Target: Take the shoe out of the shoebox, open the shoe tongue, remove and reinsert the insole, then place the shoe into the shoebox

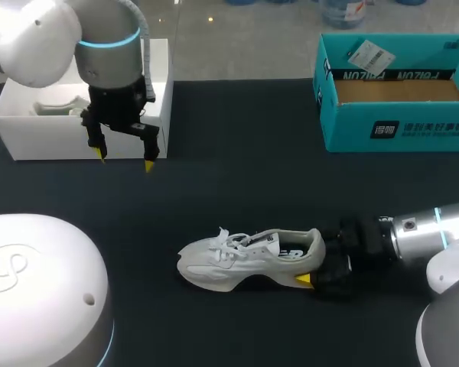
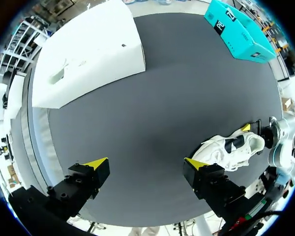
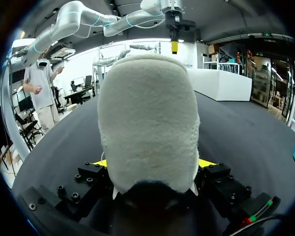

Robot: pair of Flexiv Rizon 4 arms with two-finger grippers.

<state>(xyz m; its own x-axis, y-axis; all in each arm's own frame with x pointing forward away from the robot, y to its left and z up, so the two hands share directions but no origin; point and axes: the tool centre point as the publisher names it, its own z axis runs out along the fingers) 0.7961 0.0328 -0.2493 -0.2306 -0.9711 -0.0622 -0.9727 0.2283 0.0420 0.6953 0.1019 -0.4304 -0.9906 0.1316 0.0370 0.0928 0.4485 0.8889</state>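
This is looking like a robotics lab; two industrial arms with glowing blue rings are flanking a table [image 1: 237, 153] topped in plain black; the left arm [image 1: 107, 46] is hanging over a white box [image 1: 46, 139], the right arm [image 1: 424, 229] is lying low along the tabletop; a teal shoebox [image 1: 352, 126] and a lone sneaker [image 1: 229, 264] are sitting out on it.

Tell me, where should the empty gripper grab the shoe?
Probably by the toe, coming down from above. The shoe stands on its sole with the toe pointing away from the right gripper, which clamps the heel, so the front is free for the open left gripper.
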